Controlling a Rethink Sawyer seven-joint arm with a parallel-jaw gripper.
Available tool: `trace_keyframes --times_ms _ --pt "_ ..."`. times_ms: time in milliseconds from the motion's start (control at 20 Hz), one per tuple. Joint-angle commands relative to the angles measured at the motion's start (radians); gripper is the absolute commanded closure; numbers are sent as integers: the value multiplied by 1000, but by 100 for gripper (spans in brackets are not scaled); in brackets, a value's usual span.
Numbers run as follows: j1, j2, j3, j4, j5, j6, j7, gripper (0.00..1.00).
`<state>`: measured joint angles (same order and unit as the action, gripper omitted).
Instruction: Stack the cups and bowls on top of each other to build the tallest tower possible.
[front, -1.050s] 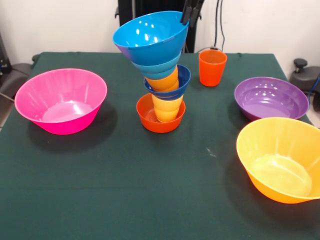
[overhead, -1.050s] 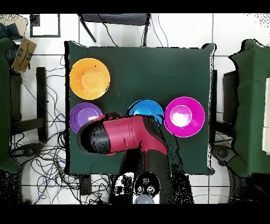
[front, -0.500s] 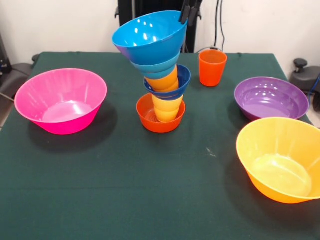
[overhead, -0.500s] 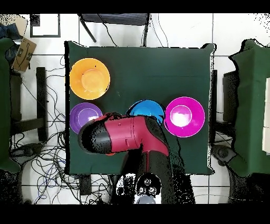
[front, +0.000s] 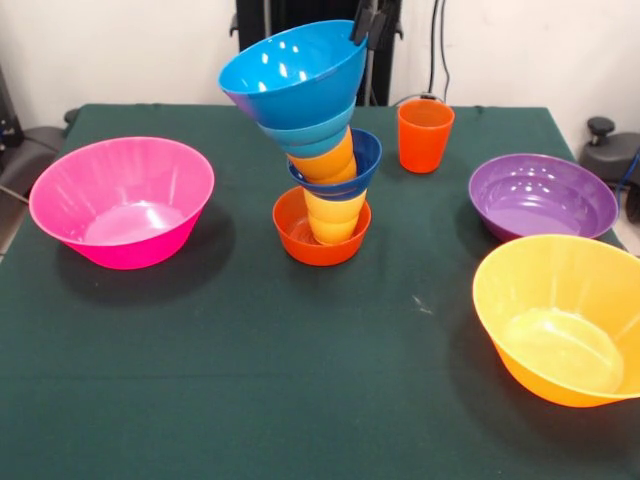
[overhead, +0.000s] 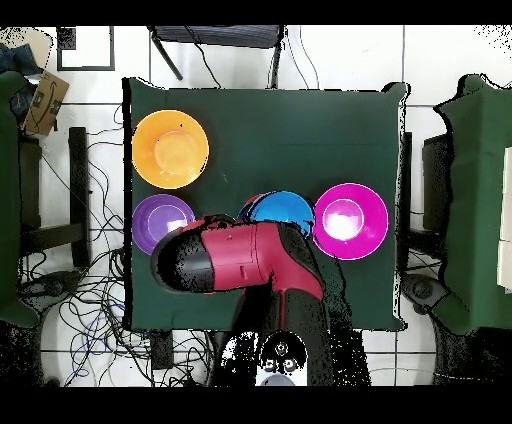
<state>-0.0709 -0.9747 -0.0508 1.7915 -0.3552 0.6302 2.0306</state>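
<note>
Compared with a second earlier, the blue bowl (front: 292, 72) has shifted slightly left and tilted further; all else is unchanged. The gripper (front: 366, 24) is clamped on that bowl's far-right rim, fingers closed over the wall.

The bowl sits tilted on top of the tower (front: 325, 180): red bowl (front: 320, 238) as base, yellow cup (front: 335, 218), dark blue bowl (front: 345, 175), orange cup (front: 327, 160), cyan bowl (front: 310, 138). The stack leans left as it rises — the top bowl overhangs the base.

Open room: the near half of the table (front: 250, 380) is bare cloth except for the yellow bowl. The tower stands just behind the table's middle, well apart from every edge.

Surroundings: pink bowl (front: 122, 200) to the left, purple bowl (front: 542, 195) to the right, yellow bowl (front: 565, 318) at the near right with its rim close to the table edge. A red-orange cup (front: 425, 135) stands upright just right of the tower, behind it.

Overhead, the arm (overhead: 240, 260) covers the cup and part of the blue bowl.

All pieces are glossy plastic, round, flared; the cloth is dark green and matte.
</note>
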Motion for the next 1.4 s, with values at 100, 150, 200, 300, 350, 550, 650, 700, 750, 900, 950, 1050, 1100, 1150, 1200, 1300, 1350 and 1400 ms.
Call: trace_keyframes --times_ms 100,150,200,300,350,550,650,700,750,900,950,1050,1100,1150,1200,1300,1350,1400 --pt "7 15 44 37 52 67 76 100" --pt "11 16 43 39 55 64 81 100" --pt "12 15 43 44 61 63 82 100" --pt "11 16 47 50 75 63 79 100" --pt "12 16 47 52 80 65 79 100" --pt "15 18 46 53 92 68 75 100" --pt "16 20 43 48 95 70 71 100" --pt "16 21 41 46 94 70 69 100" --pt "16 22 39 45 94 70 68 100" --pt "15 23 39 45 94 63 64 100" --pt "14 23 39 46 94 60 63 100" --pt "16 23 39 47 94 61 65 100" --pt "17 23 39 47 94 62 66 100" --pt "19 23 38 49 94 61 68 100" --pt "21 23 38 49 93 61 69 100" --pt "22 23 37 51 93 59 71 100" --pt "20 23 38 51 95 59 70 100" --pt "17 24 40 51 97 60 68 100"
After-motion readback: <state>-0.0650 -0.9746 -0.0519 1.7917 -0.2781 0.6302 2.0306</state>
